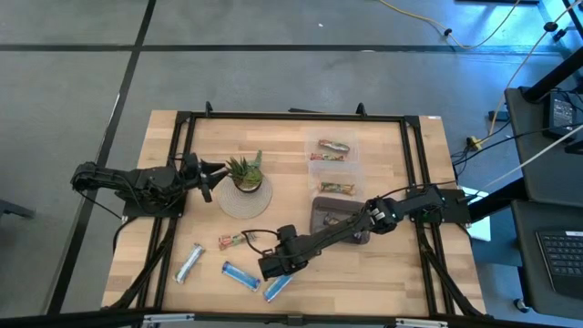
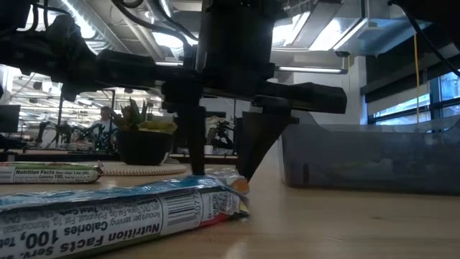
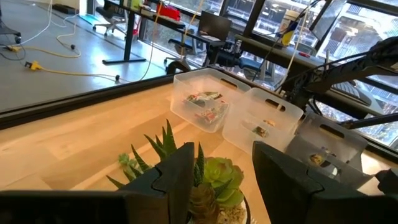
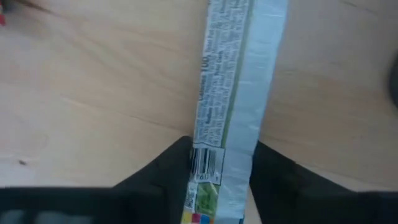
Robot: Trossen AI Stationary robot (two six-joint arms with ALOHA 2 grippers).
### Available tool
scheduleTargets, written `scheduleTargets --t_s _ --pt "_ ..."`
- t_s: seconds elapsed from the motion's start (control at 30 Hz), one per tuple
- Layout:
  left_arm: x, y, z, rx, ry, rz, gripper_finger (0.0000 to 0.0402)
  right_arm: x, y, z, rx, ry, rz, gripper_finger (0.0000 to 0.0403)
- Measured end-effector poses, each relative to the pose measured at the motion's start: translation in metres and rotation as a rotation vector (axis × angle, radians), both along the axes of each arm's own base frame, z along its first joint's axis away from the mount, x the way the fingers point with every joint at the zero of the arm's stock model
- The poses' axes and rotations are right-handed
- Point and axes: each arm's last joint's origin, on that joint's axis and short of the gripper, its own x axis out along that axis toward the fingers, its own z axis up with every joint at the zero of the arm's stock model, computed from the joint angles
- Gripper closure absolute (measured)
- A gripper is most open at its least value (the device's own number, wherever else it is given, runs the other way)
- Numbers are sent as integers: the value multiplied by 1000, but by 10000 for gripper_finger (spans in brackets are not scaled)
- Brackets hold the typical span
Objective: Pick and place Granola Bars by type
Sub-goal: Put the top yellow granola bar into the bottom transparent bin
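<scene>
Right wrist view: hand (image 4: pixel 221 165) astride blue bar (image 4: pixel 233 93).

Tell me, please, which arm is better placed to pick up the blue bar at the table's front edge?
The right. Its gripper is already down over the blue bar, open fingers straddling it. The left gripper waits, open, by the potted plant, far from that bar.
</scene>
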Motion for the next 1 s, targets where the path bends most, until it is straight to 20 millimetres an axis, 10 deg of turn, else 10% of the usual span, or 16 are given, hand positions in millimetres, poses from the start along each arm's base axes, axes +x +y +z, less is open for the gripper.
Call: scheduleTargets --t_s 0.53,1.0 --pt "0 0 0 -2 0 -16 245 0 5 17 94 -3 228 301" --pt "0 -1 0 -5 1 -31 245 -23 -20 129 -84 -190 396 305"
